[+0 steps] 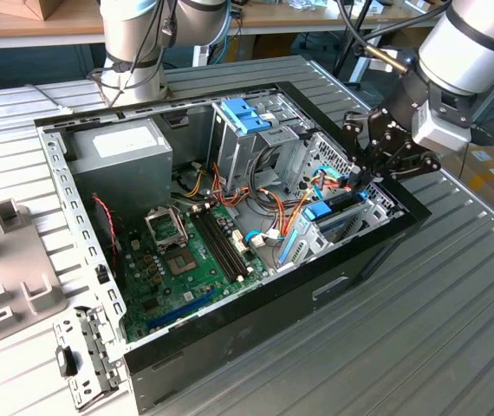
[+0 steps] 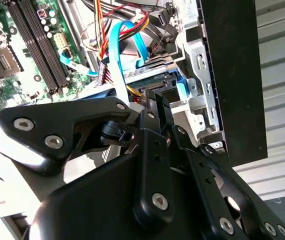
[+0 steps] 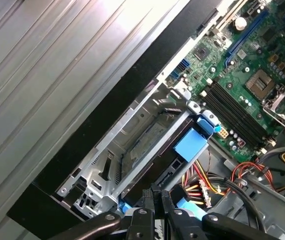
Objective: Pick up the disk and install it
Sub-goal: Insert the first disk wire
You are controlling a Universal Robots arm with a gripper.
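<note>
The disk [image 1: 337, 218] lies in the metal drive bay at the front corner of the open computer case [image 1: 230, 347], on the exterior view's right. Its dark body [image 3: 150, 172] and blue side rails sit inside the cage; in the second wrist view its connector end [image 2: 150, 75] faces the cables. My gripper [image 1: 356, 178] holds that end of the disk. Both wrist views show its black fingertips [image 3: 145, 196] nearly closed, with the disk's edge held between them.
Orange, red and blue cables [image 1: 295, 204] crowd the space beside the bay. The motherboard [image 1: 186, 251], a grey power supply [image 1: 121, 152] and a light-blue latch [image 1: 245, 115] fill the case. A grey bracket [image 1: 87, 355] and a plastic part [image 1: 9, 260] lie on the ribbed table.
</note>
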